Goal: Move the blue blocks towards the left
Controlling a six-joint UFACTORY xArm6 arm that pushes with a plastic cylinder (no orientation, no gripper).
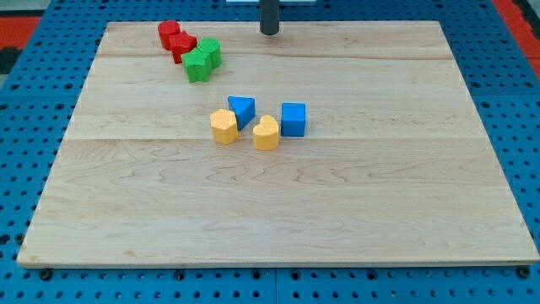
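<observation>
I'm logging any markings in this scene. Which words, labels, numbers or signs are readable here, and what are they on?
None: no readable text anywhere.
The blue cube, blue triangular block, the yellow, red and green blocks, the wooden board and my tip all show plain surfaces.

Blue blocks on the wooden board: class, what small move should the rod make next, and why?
Probably bring my tip down to the view's right of the blue cube. It sits at the view's top, touching nothing, and the blue triangular block lies left of that cube.
</observation>
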